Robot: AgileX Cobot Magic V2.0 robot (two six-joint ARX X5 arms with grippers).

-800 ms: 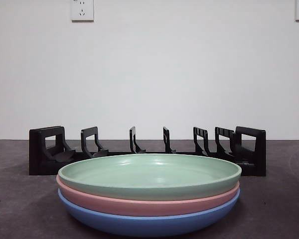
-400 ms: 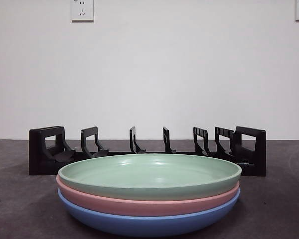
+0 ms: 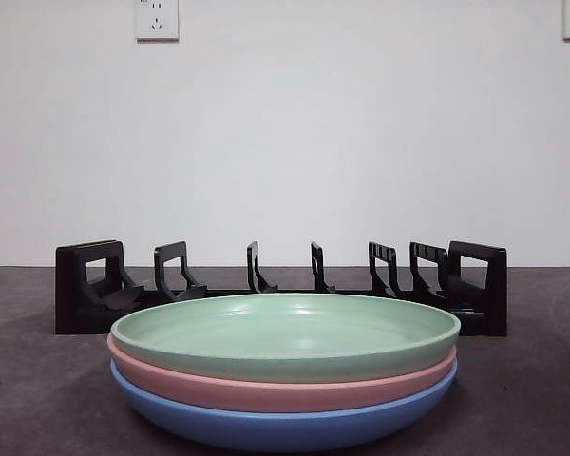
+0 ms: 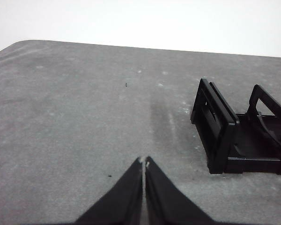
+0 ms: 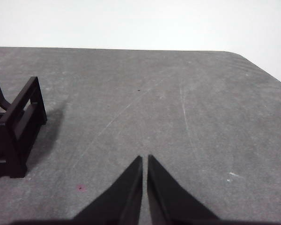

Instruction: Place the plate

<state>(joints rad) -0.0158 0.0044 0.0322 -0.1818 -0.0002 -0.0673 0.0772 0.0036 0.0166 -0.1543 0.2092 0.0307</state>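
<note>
Three plates are stacked near the front of the table: a green plate on top, a pink plate under it, a blue plate at the bottom. Behind them stands a black slotted plate rack, empty. Neither arm shows in the front view. My left gripper is shut and empty over bare table beside the rack's one end. My right gripper is shut and empty over bare table beside the rack's other end. The plates are out of both wrist views.
The table is dark grey and ends at a white wall with two power sockets. The table's rounded far corners show in both wrist views.
</note>
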